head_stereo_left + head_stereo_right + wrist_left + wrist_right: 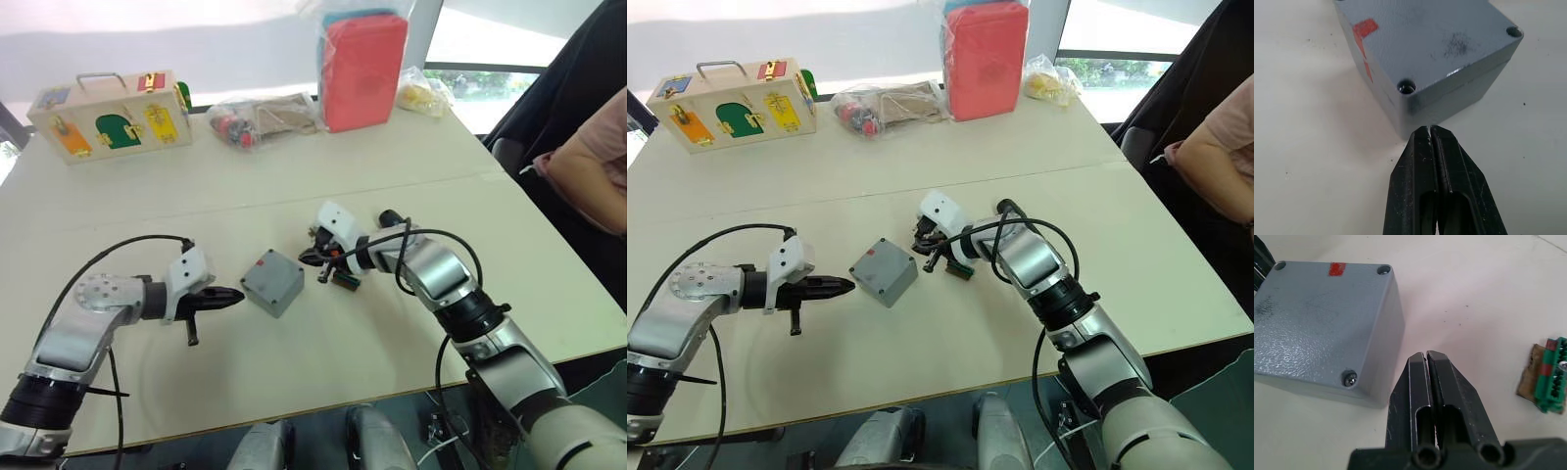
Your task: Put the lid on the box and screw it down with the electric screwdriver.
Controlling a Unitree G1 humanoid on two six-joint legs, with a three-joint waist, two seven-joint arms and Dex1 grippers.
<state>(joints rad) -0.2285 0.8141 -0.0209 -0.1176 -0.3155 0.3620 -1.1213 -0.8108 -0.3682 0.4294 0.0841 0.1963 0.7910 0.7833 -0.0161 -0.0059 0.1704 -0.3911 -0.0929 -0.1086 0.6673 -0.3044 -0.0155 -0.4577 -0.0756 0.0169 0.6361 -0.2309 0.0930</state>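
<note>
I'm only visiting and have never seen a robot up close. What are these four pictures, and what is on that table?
Two pictures come from cameras in the robot's head, looking down at its arms. The other two come from cameras on its wrists, looking along the black fingers. The left gripper and right gripper are both shut and hold nothing. Between them on the table sits the grey box with its lid on. Near the right gripper lies a small green part. At the far edge are a wooden latch box and a bagged red case.
</note>
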